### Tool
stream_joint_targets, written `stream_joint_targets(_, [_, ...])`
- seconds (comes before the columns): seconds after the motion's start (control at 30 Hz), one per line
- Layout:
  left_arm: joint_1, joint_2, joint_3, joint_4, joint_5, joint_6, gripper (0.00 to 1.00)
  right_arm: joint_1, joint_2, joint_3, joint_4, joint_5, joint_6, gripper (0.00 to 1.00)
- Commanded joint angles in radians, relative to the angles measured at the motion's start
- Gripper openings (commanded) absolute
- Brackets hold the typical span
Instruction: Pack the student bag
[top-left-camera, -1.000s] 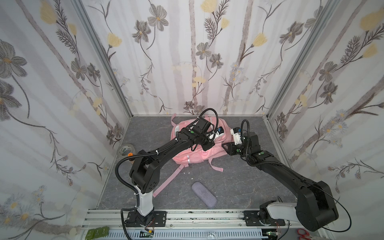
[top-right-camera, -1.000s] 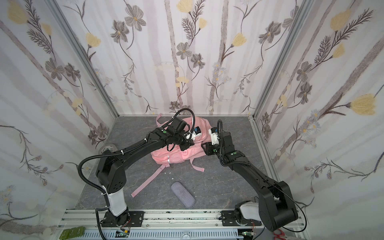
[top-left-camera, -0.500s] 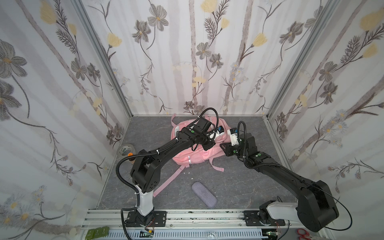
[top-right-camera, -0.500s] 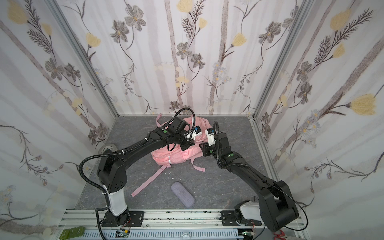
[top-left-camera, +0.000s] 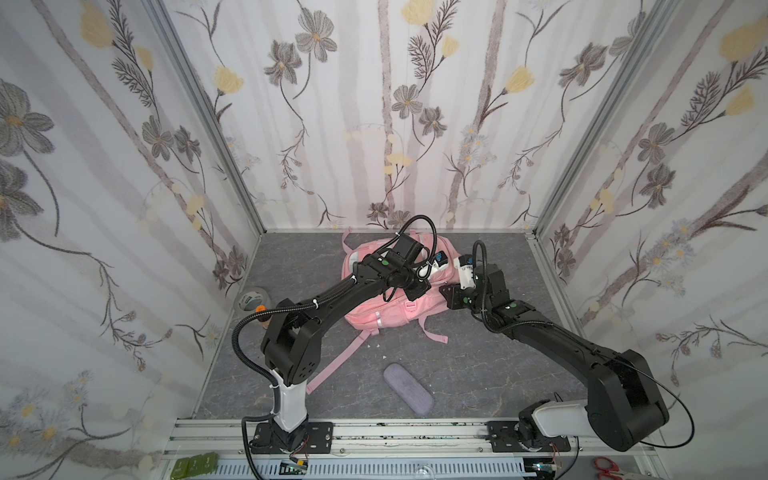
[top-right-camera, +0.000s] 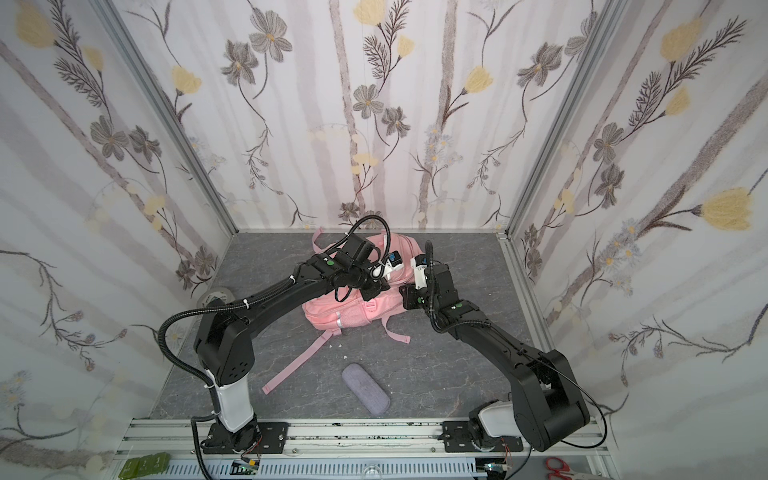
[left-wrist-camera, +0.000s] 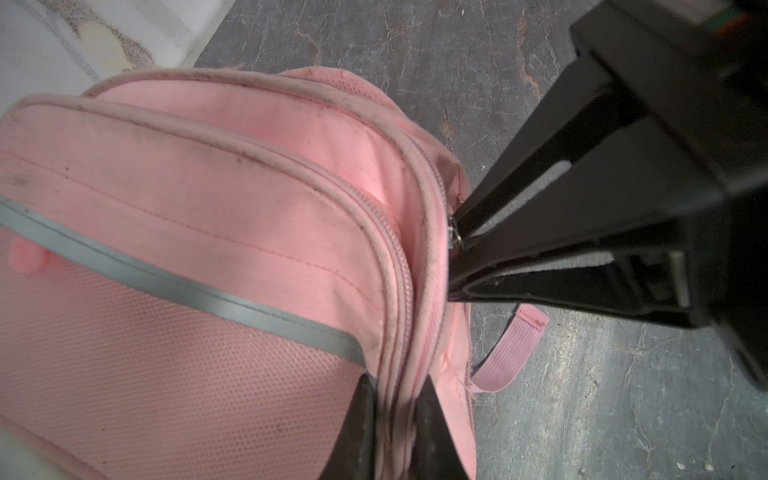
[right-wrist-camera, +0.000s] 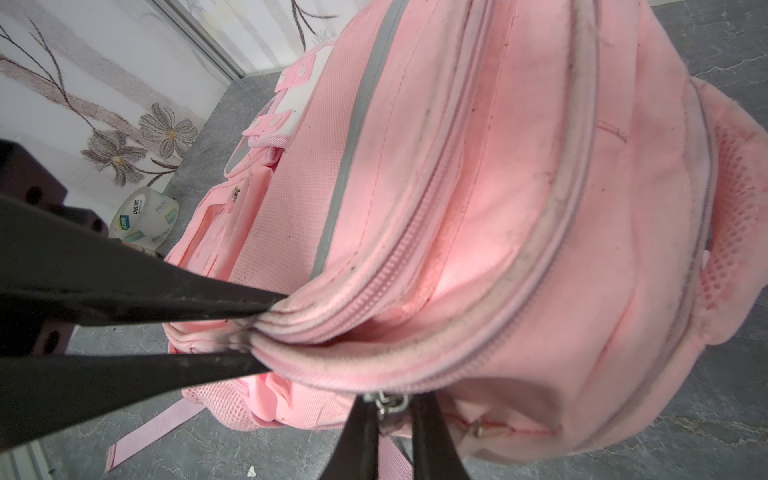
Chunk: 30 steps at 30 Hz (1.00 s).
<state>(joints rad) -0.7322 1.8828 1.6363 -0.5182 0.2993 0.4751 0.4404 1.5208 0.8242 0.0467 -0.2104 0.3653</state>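
Pink student bag (left-wrist-camera: 208, 208) is pinched at its zipped seam by the left claw (left-wrist-camera: 395, 401), the metal zipper pull (left-wrist-camera: 456, 235) is nipped by the right claw (left-wrist-camera: 454, 245), and a strap end (left-wrist-camera: 511, 349) is seen lying on the grey table (left-wrist-camera: 602, 395).

Slim lavender-grey pouch (top-left-camera: 408, 388) lying flat and slantwise on grey marbled floor (top-left-camera: 490, 374), near side, about centre. Few tiny white scraps (top-left-camera: 375, 345) just beyond it. Clear tape roll (top-left-camera: 251, 300) against left wall. Red-handled scissors (top-left-camera: 607, 472) at near right corner, outside aluminium rail (top-left-camera: 415, 432). Green blocks (top-left-camera: 195, 468) at near left. Floral wallpaper (top-left-camera: 374, 104) on three walls.
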Motion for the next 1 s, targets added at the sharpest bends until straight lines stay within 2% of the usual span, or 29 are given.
stream_joint_targets(0.0, [-0.002,-0.01,0.004,-0.001,0.029,-0.023,0.0,-0.011,-0.019,-0.006,-0.011,0.03,-0.009,0.12])
stream_joint_targets(0.13, [-0.001,-0.023,-0.016,0.003,0.015,-0.012,0.0,-0.042,-0.043,-0.023,-0.014,-0.013,-0.023,0.01])
stream_joint_targets(0.2, [-0.001,-0.03,-0.022,0.004,0.009,-0.007,0.0,-0.061,-0.045,-0.025,-0.018,-0.038,-0.024,0.0])
stream_joint_targets(0.5, [-0.001,-0.057,-0.051,0.005,-0.003,0.005,0.0,-0.133,-0.049,-0.029,-0.018,-0.131,-0.045,0.0])
stream_joint_targets(0.97, [0.024,-0.157,-0.163,0.01,-0.013,0.072,0.0,-0.204,-0.04,0.009,-0.071,-0.141,-0.055,0.0])
